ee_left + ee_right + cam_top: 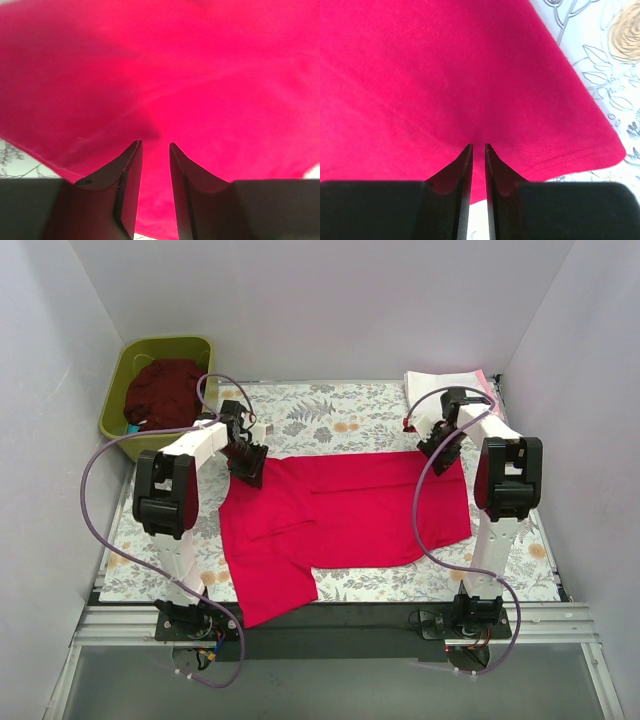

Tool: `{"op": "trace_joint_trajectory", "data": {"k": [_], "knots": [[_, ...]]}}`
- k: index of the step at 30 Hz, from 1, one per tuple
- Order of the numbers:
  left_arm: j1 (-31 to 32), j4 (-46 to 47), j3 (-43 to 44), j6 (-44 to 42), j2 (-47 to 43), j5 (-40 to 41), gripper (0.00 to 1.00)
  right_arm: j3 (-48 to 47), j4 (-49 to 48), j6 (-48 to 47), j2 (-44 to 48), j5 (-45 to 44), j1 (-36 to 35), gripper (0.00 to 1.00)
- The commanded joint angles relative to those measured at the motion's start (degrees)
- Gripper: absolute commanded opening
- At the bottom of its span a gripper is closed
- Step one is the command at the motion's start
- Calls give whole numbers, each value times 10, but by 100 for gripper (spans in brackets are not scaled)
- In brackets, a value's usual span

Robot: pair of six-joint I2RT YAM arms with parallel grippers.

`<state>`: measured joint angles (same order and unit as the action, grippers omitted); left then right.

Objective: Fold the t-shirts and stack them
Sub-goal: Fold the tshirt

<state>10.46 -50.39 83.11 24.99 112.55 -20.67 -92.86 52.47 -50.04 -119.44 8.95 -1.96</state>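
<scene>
Left pincer [248, 462] [156, 145] part open just over the red shirt [340, 510] [200, 75] at its far left corner. Fingers a little apart, with a strip of red between the tips and a dark crease in the fabric running straight into them. Right pincer [440, 448] [479, 145] nearly shut just above the same shirt [420, 75], at the far right corner. Tips almost touching there, the fabric smooth beneath them, the hemmed edge just to the right.

Between the two, the shirt's far edge stretched roughly straight across the middle of the desk [350, 612]. Rest of the shirt spread open toward the arm bases, wrinkled near the left side. One flap at the near left reaching past the floral cloth [330, 415] [15, 160] [610, 50] onto the dark front strip.

Maroon shirt [162, 392] bunched up inside the green tub [112, 405], at the far left corner beyond the left arm, well apart from the red one. White shirt [440, 380] lying folded at the far right corner, just behind the right pincer, with a thin pinkish edge along its right side, too small to tell what.

Both arms bent forward from their bases, wrists tipped down over the fabric.
</scene>
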Motion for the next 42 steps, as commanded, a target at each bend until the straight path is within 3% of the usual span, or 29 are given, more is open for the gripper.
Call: {"op": "trace_joint_trajectory", "data": {"k": [1, 7, 11, 12, 16, 19, 23, 28, 35, 42], "knots": [[-11, 35, -8, 34, 18, 84, 27, 7, -17, 22, -14, -34, -6, 21], [-29, 36, 14, 38, 91, 117, 24, -9, -62, 45, -68, -84, -8, 21], [-54, 29, 98, 44, 165, 136, 22, -71, -64, 59, -119, -87, -7, 23], [-62, 10, 153, 44, 199, 131, 21, -103, -62, 61, -128, -87, -7, 24], [-67, -30, 267, 39, 228, 96, 23, -155, -59, 59, -136, -68, -7, 34], [-64, -61, 303, 31, 201, 38, 30, -149, -39, 55, -64, -24, -7, 43], [-55, -71, 248, 27, 117, -8, 33, -100, 5, 40, 36, 31, -7, 45], [-40, -75, 151, -12, 31, -52, 38, -39, 98, 9, 97, 76, -14, 45], [-41, -137, 43, -94, -41, -143, 46, 63, 102, -45, 112, 50, -51, 47], [-41, -161, -12, -113, -64, -171, 48, 74, 99, -98, 91, 16, -86, 62]]}}
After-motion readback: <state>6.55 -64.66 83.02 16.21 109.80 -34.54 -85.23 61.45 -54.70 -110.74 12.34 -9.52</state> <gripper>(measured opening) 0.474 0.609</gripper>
